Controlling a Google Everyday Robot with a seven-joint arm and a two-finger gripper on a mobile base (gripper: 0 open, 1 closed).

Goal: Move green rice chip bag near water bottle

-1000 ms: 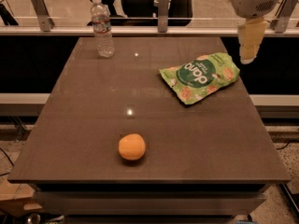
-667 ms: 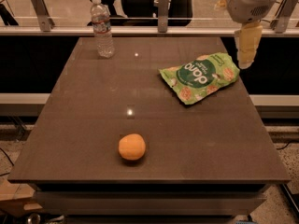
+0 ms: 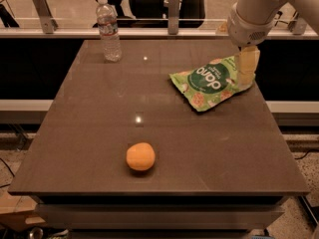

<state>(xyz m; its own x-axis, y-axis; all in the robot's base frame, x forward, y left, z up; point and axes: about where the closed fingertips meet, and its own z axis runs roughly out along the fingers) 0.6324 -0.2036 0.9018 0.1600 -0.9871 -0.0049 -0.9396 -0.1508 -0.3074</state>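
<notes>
The green rice chip bag lies flat on the right side of the brown table, dark green patch with white lettering facing up. The water bottle stands upright at the table's far left, well apart from the bag. My gripper hangs from the arm at the upper right and is down over the bag's right end, its pale fingers overlapping the bag's edge.
A round orange fruit sits near the table's front, left of centre. A rail with metal brackets runs behind the table. The table's right edge is just beyond the gripper.
The gripper has moved left and down from beside the table's right edge onto the right end of the bag. The bag, bottle and fruit have not moved.
</notes>
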